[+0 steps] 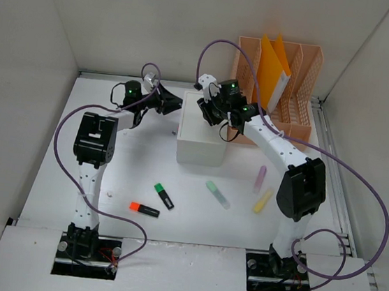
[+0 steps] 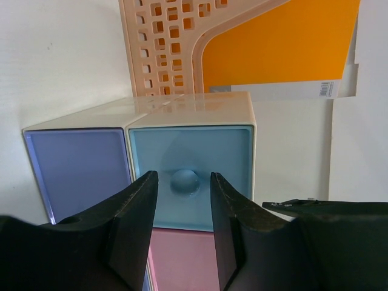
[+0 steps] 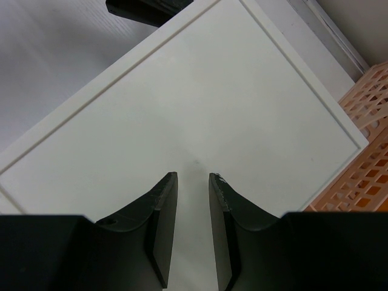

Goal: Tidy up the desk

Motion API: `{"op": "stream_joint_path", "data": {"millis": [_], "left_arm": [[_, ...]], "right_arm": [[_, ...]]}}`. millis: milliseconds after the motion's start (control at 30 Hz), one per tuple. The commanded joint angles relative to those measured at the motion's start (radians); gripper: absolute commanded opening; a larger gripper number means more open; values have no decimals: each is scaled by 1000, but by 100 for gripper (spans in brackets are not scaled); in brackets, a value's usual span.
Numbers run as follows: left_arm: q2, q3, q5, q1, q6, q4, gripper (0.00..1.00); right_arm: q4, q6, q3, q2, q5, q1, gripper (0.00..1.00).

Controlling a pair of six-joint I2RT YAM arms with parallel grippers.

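At the middle of the bench (image 1: 132,170), the wide white surface walled in white, stands a white box (image 1: 200,145) of drawers. The left gripper (image 2: 183,177) faces the box's left side, jaws parted, one finger on either side of the round knob (image 2: 185,183) of the blue drawer (image 2: 233,151), with a small gap showing at each side. A purple drawer (image 2: 79,173) sits below the blue one and a pink drawer (image 2: 182,260) beside it. The right gripper (image 3: 193,176) hangs over the box's flat top, jaws only narrowly apart and grasping nothing; whether the tips touch the top cannot be told. Just right of the box stands a peach file rack (image 1: 304,95) holding an orange folder (image 1: 278,60). Nearer the arm bases, five markers lie scattered: green-capped (image 1: 164,196), orange-capped (image 1: 144,209), pale green (image 1: 218,194), pink (image 1: 260,177) and yellow (image 1: 263,200).
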Motion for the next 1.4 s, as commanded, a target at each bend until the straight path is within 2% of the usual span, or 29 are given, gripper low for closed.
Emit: {"op": "stream_joint_path", "data": {"millis": [0, 367, 733, 1067, 1367], "left_arm": [[-40, 24, 26, -14, -1, 96, 36], [-23, -2, 23, -33, -50, 157, 30], [1, -28, 17, -42, -127, 266, 32], [35, -15, 2, -42, -191, 338, 28], [53, -9, -9, -42, -228, 385, 31]], "right_arm": [[57, -3, 27, -14, 18, -4, 25], [57, -3, 27, -17, 15, -5, 25], [57, -3, 22, -17, 13, -2, 25], [56, -8, 16, -18, 15, -2, 24], [54, -8, 12, -20, 13, -1, 24]]}}
